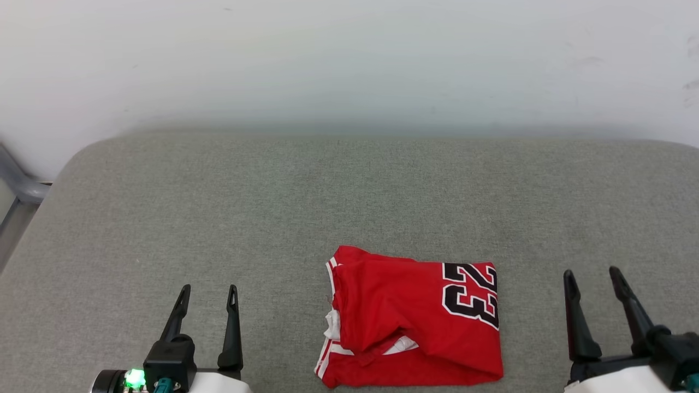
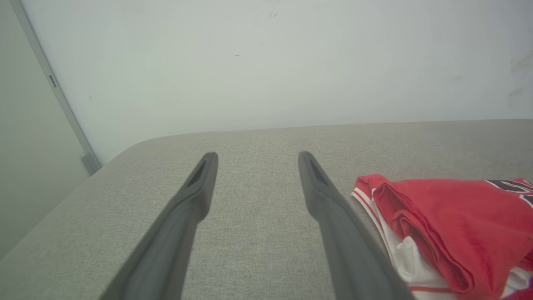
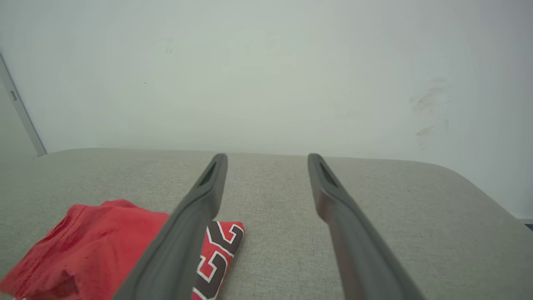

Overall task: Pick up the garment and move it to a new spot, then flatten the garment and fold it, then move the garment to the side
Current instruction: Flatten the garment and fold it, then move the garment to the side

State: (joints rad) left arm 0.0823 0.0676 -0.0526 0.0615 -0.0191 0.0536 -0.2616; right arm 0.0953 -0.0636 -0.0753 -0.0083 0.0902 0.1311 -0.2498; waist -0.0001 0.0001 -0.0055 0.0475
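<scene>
The garment (image 1: 415, 319), a red T-shirt with white trim and a black "23", lies folded into a rough square near the front of the grey padded table (image 1: 273, 207). My left gripper (image 1: 209, 293) stands open to its left, a good gap away, nothing between its fingers. To the garment's right my right gripper (image 1: 592, 277) is open and empty too. In the left wrist view the garment (image 2: 454, 225) lies right of my left gripper (image 2: 257, 160). In the right wrist view the garment (image 3: 95, 246) sits lower left, partly behind one finger of my right gripper (image 3: 266, 162).
A pale wall (image 1: 349, 60) rises behind the table's far edge. A grey metal frame (image 1: 19, 185) stands off the table's left corner. The table's corners are rounded, and the grey surface stretches bare beyond the garment and to both sides.
</scene>
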